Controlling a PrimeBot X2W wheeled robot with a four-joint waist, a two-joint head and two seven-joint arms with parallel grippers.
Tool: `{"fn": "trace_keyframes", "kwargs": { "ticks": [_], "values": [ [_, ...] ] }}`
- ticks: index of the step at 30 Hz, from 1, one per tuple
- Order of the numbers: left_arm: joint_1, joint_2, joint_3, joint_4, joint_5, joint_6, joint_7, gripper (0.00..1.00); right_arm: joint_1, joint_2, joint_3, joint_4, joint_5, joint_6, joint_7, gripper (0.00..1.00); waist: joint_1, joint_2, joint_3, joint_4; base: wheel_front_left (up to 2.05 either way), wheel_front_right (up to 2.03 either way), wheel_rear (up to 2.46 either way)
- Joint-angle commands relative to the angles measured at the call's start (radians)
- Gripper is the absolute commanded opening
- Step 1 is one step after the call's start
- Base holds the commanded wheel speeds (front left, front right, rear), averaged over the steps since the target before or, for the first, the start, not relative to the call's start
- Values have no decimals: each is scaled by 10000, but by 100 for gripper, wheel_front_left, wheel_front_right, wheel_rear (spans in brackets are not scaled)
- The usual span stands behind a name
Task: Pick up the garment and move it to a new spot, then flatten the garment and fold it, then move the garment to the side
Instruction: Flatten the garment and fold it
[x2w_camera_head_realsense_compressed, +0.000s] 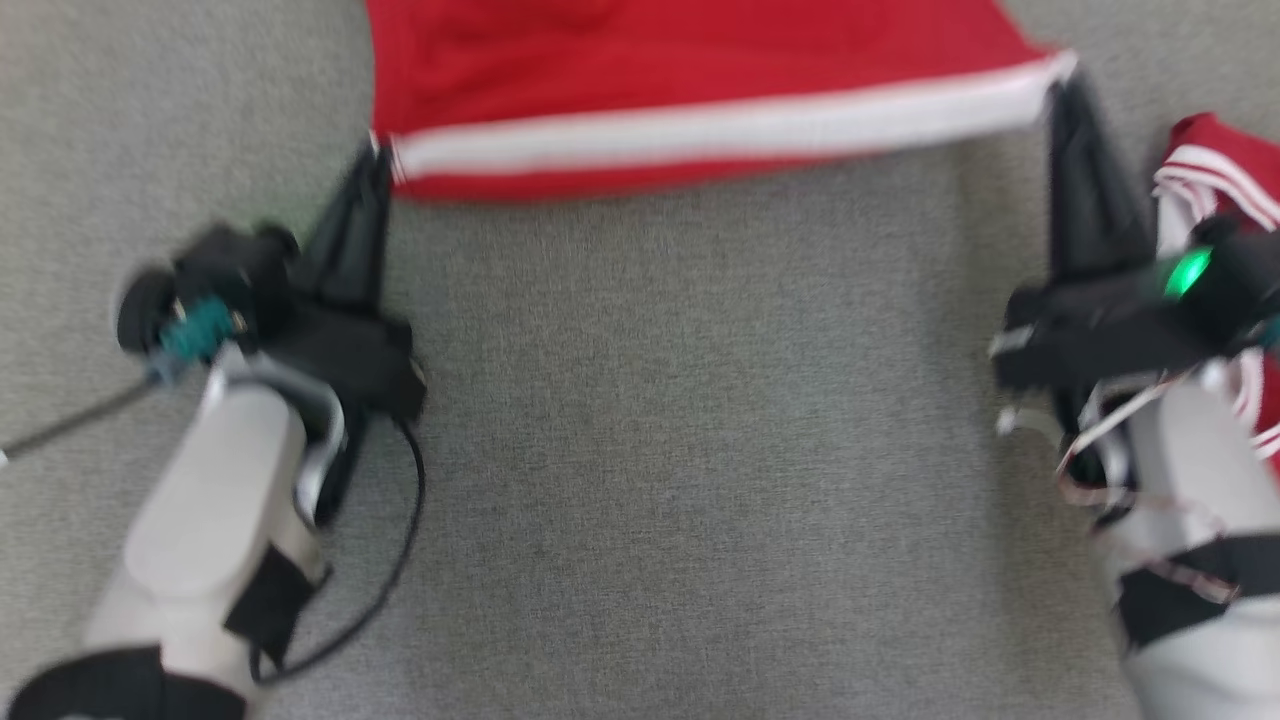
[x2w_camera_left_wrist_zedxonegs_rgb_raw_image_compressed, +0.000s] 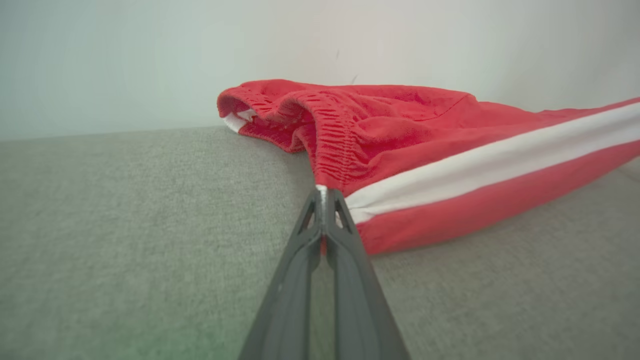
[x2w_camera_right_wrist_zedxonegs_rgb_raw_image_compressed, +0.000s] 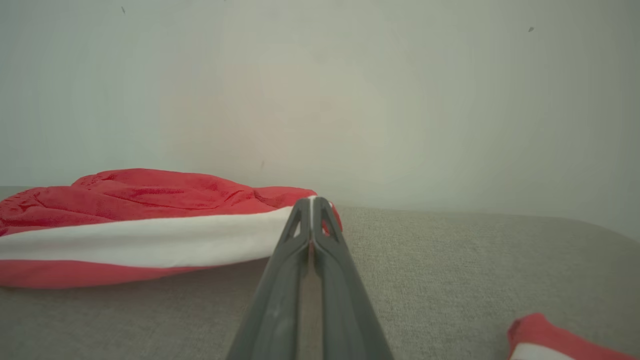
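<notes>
- The head view is blurred, so the weave and seams of the garment are hard to make out there. Its far part is cut off by that view's top edge.
- The garment is red with a white stripe. It lies at the far side of the grey fabric surface, with its striped near edge stretched between the two tools.
- The left tool is pinched closed on the corner by the gathered elastic waistband. In the left wrist view a sliver of cloth shows between its fingers.
- The right tool is clamped on the opposite end of the stripe, and the right wrist view shows white cloth at its tip.
- The fingers cover the cloth inside each grip, so how much is caught cannot be told.
- A second red-and-white cloth lies beside the right forearm. It is partly hidden behind the wrist and cut off by the right edge, and whether it joins the garment cannot be told.
- A green light glows on the right wrist.
- A black cable loops from the left wrist over the surface.
- A pale wall stands behind the surface.
</notes>
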Motion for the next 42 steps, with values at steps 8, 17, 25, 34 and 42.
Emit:
{"fn": "trace_keyframes", "kwargs": {
  "ticks": [8, 17, 25, 34, 42],
  "values": [
    [3520, -398, 406, 57, -19, 21, 114, 0, 2817, 743, 50, 115, 357, -28, 1, 0, 4, 2, -2461, -182, 0, 0, 0],
    [5878, -694, 1301, -363, -145, 28, 103, 0, 4886, 1089, -501, 604, 378, -31, -4, 0, 4, 2, -4219, -197, 0, 0, 0],
    [7826, -997, 1811, -636, -202, 36, 64, 0, 6512, 1372, -1074, 725, 159, -39, -7, 0, 4, 2, -5492, -162, 0, 0, 0],
    [9399, -1272, 2277, -1007, -263, 58, 47, 0, 7693, 1479, -1300, 758, -17, -50, -8, 0, 4, 2, -6214, -68, 0, 0, 0],
    [9903, -1327, 2355, -1105, -208, 55, 47, 0, 8285, 1657, -1127, 617, -49, -50, -7, 0, 4, 2, -6434, 135, 0, 0, 0]
  ]
}}
